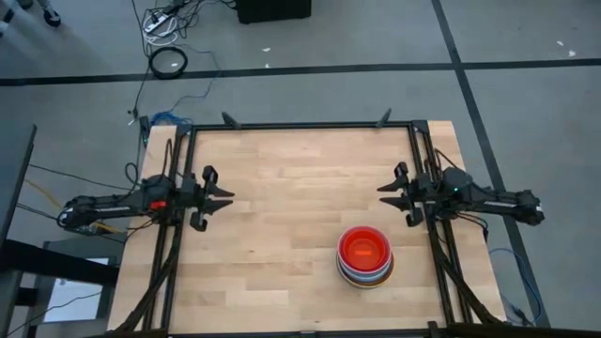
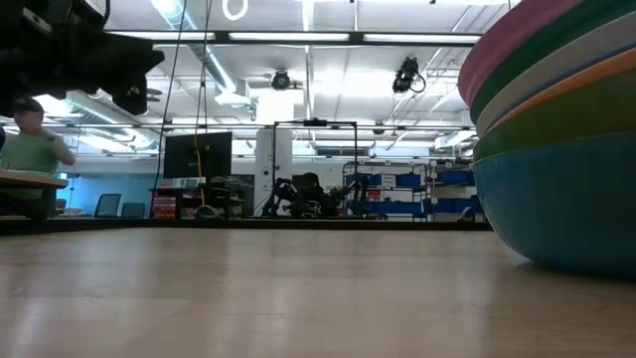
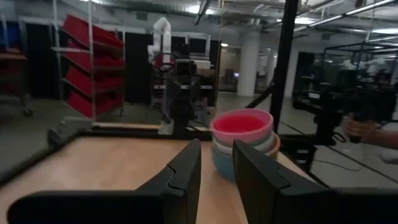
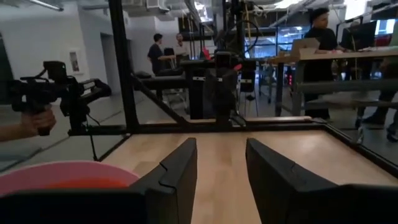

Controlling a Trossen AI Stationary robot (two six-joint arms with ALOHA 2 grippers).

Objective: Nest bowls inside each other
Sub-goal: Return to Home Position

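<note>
Bowls (image 1: 364, 255) stand as a single nested stack on the bench (image 1: 282, 188), toward its front right and close to the right arm (image 1: 470, 195). The innermost bowl is orange-red, and the low view shows pink, green, white and orange rims above a large blue bowl (image 2: 566, 199) at the bottom. No bowl lies loose anywhere on the bench, so the nesting itself looks finished.

The step in hand appears to be parking the arms. The left arm (image 1: 141, 202) rests at the left edge and the right arm at the right edge. Both sets of jaws are parted and empty, the left pair narrower. All that seems left is settling into rest, clear of the stack.
</note>
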